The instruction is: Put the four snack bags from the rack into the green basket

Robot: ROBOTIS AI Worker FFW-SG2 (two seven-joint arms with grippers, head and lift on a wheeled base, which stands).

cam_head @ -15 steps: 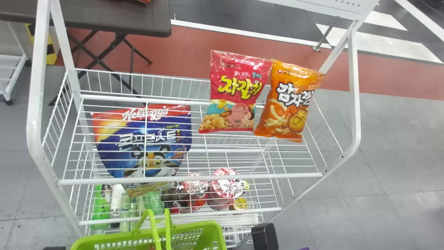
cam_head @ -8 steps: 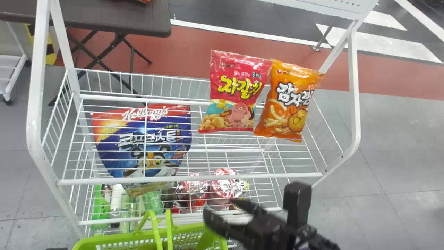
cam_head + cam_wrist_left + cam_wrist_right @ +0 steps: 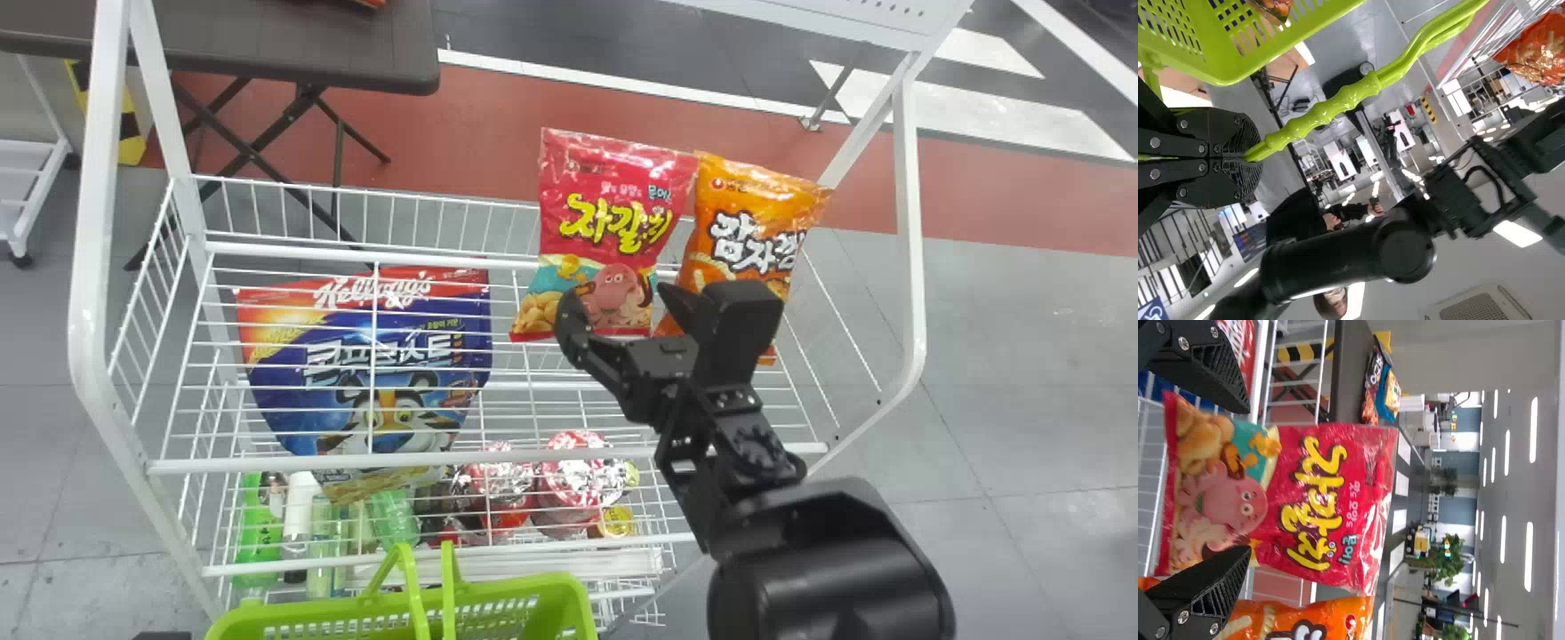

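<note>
My right gripper (image 3: 620, 311) stands open in front of the lower part of the red snack bag (image 3: 613, 196), its other side overlapping the orange snack bag (image 3: 756, 213). Both bags are upright, side by side, at the rack's upper right. In the right wrist view the open gripper (image 3: 1248, 480) has one finger on each side of the red bag (image 3: 1318, 507), with the orange bag (image 3: 1305, 620) beside it. The green basket (image 3: 507, 591) is below the rack. In the left wrist view my left gripper (image 3: 1248, 159) is shut on its green handle (image 3: 1331, 107); a snack bag (image 3: 1275, 8) shows in the basket.
A large blue cereal bag (image 3: 373, 356) leans on the left half of the white wire rack (image 3: 498, 458). Bottles (image 3: 258, 533) and cups (image 3: 578, 480) stand on the lower shelf. White posts rise at both rack sides, and a dark table (image 3: 293, 44) is behind.
My right arm has come in from the bottom edge and moved up over the rack to the two upright bags. The basket has shifted slightly to the right.
</note>
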